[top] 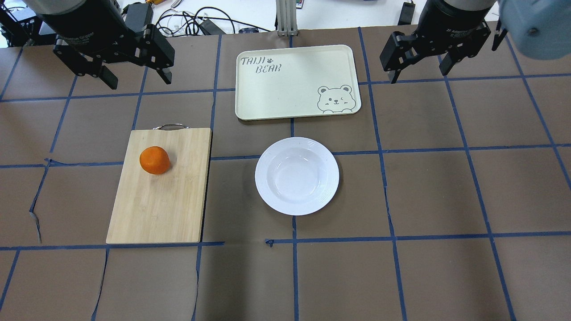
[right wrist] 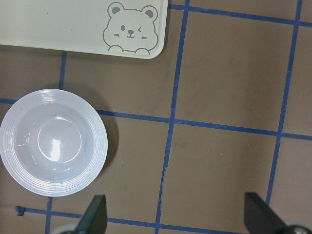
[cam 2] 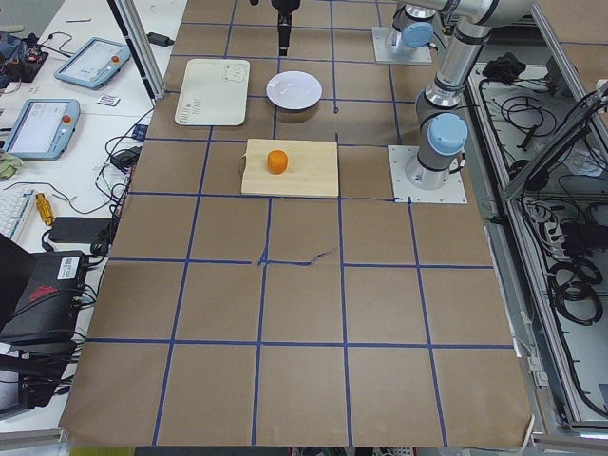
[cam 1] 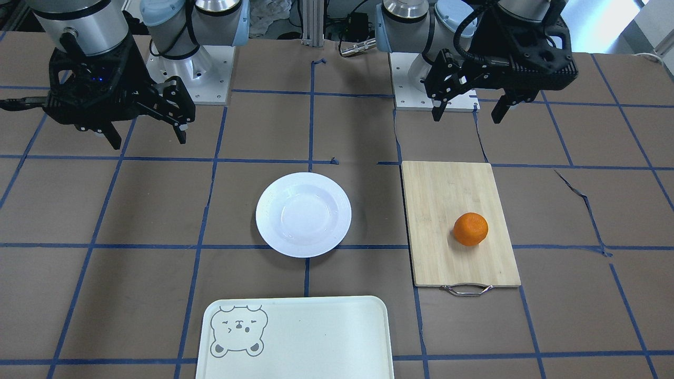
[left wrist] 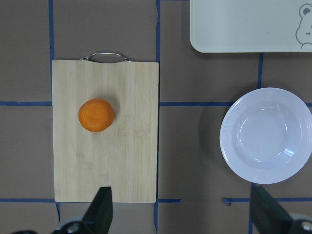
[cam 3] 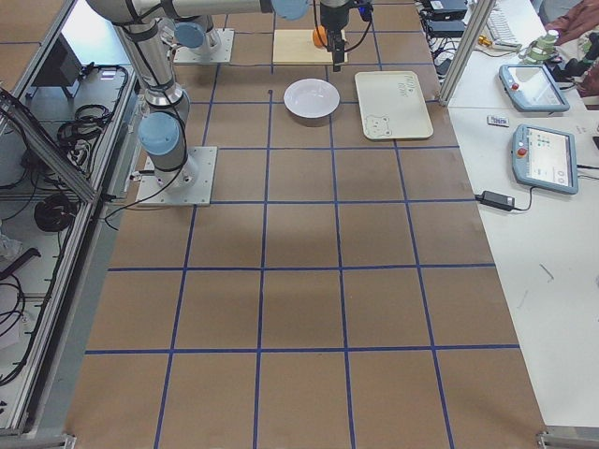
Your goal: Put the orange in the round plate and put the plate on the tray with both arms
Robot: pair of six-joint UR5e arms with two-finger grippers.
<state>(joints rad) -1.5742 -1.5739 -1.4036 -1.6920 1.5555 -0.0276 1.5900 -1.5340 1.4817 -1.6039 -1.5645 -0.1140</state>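
Two claws hang wide open and empty in the overhead view's top corners: left gripper [top: 138,80], right gripper [top: 419,73]. The orange [top: 154,160] sits left of centre on a cutting board [top: 169,205], long axis vertical, handle up. The round plate [top: 297,176] lies at centre. Above it the tray [top: 290,89] runs left-right, bear face lower right.

Premises are a robotics laboratory. Work table [top: 446,191] is covered in brown paper gridded with blue tape [top: 446,149]; arm base plate [cam 1: 213,73] is bolted down; teach pendants [cam 3: 546,157] sit on the side bench [cam 3: 562,243]; loose cables [top: 178,20] lie beyond the fingers [top: 108,76] of the left gripper [top: 137,80].
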